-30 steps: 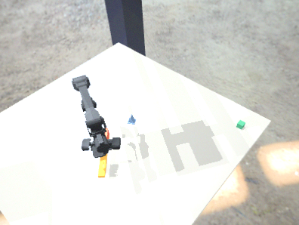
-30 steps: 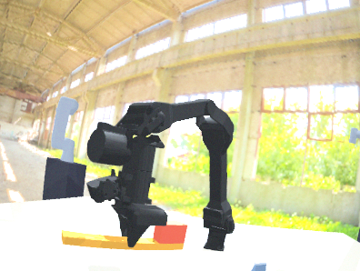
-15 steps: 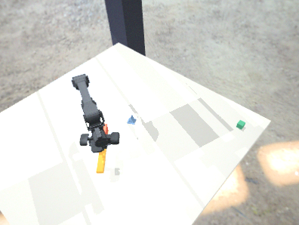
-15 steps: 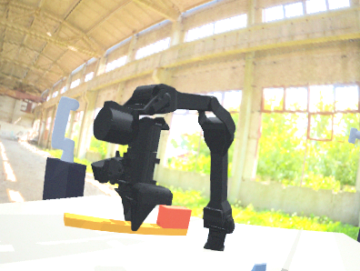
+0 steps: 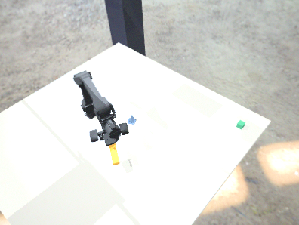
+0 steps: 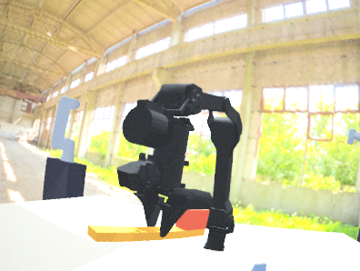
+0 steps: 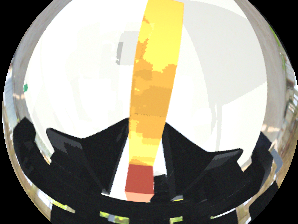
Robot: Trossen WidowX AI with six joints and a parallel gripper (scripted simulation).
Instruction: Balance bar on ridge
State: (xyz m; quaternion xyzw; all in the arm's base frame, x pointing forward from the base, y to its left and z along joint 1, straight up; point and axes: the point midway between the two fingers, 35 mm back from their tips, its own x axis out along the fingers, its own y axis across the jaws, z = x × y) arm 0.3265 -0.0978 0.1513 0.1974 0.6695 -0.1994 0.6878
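The bar (image 5: 115, 156) (image 6: 132, 233) (image 7: 157, 70) is long and orange with a red end (image 6: 193, 218) (image 7: 139, 183). My gripper (image 5: 112, 142) (image 6: 159, 225) (image 7: 143, 137) is shut on the bar near its red end and holds it roughly level, a little above the white table (image 5: 181, 158). Most of the bar's length sticks out past the fingers. The ridge (image 5: 131, 120) (image 6: 259, 267) is a small blue piece on the table, apart from the bar and to the right of my gripper in the top view.
A small green cube (image 5: 240, 124) lies near the table's right edge. A dark pillar (image 5: 126, 23) (image 6: 64, 178) stands at the table's far corner, with a pale blue shape (image 6: 65, 127) on top. The arm's base (image 5: 84, 78) sits at the back left.
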